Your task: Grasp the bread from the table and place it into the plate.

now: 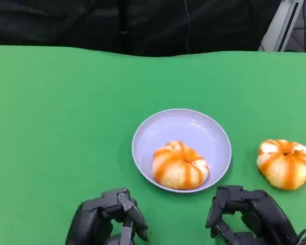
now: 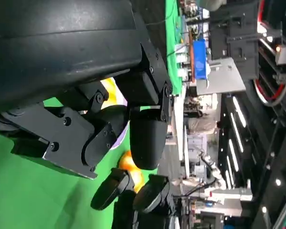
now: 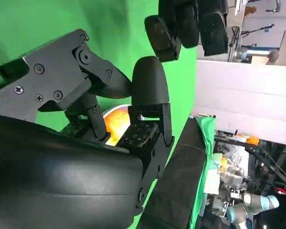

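Right hand [image 1: 250,214], fingers curled, holding nothing, sits near the bread [image 1: 286,163] right of the plate [image 1: 158,127]; a careless reach could nudge it further right; left hand [image 1: 107,219] likewise holds nothing

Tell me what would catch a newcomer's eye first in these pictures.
The bright green table stands out first, with a pale lavender plate at its middle holding an orange-striped bread roll near its front rim. A second striped roll lies on the cloth to the plate's right, apart from it. At the near edge, the black left robot hand and right robot hand sit low with nothing in them.
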You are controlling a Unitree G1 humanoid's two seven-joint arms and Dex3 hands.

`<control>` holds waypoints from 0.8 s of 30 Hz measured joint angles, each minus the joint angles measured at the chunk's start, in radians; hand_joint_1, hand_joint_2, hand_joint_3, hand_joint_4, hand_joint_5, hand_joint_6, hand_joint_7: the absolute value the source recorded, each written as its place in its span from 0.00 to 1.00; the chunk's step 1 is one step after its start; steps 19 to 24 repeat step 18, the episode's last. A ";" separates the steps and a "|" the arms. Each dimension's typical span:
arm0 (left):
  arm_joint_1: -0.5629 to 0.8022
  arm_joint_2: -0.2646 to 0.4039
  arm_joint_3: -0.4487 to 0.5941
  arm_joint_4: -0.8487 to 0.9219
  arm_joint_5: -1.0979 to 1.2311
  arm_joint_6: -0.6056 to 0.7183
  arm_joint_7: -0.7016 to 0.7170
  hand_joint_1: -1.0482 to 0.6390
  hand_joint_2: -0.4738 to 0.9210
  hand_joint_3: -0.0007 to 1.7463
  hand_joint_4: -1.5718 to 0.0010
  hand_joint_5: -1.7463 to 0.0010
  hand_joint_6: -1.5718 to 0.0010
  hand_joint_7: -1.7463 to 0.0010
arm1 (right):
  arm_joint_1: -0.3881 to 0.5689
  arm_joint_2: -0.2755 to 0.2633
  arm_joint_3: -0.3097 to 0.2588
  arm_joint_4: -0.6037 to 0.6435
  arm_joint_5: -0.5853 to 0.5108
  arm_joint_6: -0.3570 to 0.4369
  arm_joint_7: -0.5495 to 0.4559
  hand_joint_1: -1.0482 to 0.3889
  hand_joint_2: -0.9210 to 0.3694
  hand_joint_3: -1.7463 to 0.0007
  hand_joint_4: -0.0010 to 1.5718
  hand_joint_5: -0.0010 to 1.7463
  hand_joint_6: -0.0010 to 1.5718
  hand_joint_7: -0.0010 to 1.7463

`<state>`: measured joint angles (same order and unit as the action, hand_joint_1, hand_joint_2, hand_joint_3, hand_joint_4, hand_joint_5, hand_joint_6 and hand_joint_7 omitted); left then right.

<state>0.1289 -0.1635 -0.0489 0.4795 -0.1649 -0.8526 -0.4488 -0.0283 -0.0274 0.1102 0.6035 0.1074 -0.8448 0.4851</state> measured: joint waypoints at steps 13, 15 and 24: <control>-0.025 0.002 0.000 0.020 0.014 -0.018 0.034 0.55 0.66 0.78 0.44 0.04 0.44 0.17 | 0.021 -0.001 0.002 -0.036 0.007 0.018 0.011 0.65 0.29 0.38 0.52 0.90 0.54 0.74; -0.024 0.002 -0.002 0.019 0.020 -0.018 0.041 0.55 0.67 0.78 0.44 0.04 0.44 0.17 | 0.028 -0.005 0.002 -0.048 0.007 0.024 0.011 0.64 0.29 0.38 0.52 0.91 0.54 0.75; -0.023 0.003 -0.008 0.017 0.037 -0.018 0.057 0.55 0.67 0.78 0.44 0.04 0.44 0.17 | 0.035 -0.012 0.002 -0.071 0.005 0.032 0.009 0.64 0.30 0.37 0.52 0.91 0.54 0.75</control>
